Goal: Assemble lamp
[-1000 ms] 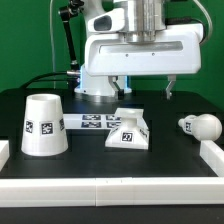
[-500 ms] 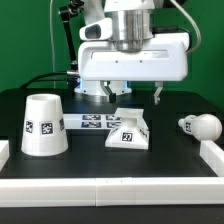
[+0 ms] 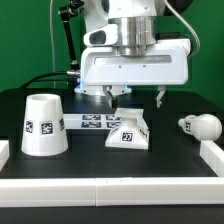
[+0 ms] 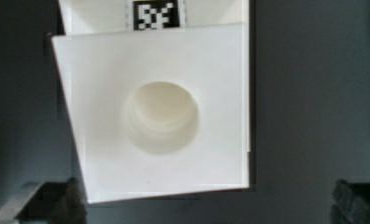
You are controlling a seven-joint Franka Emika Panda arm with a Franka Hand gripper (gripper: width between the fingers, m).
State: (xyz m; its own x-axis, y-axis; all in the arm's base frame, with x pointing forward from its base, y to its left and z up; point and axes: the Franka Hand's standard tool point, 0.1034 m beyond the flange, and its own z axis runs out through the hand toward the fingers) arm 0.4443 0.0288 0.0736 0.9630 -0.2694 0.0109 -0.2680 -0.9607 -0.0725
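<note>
The fingers (image 3: 160,97) are spread wide above the lamp base (image 3: 128,131). The base is seen on the tabletop (image 3: 90,152), below but not centred between them, so a straight descent is judged insufficient.

Exterior view low, facing the arm (image 3: 135,45), wrist view close overhead — shared: lamp base (image 3: 128,131) (image 4: 97,110)

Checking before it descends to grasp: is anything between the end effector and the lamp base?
Nothing visible. The open end effector hangs above the base, with only air between them; the shade and bulb sit off to either side.
</note>
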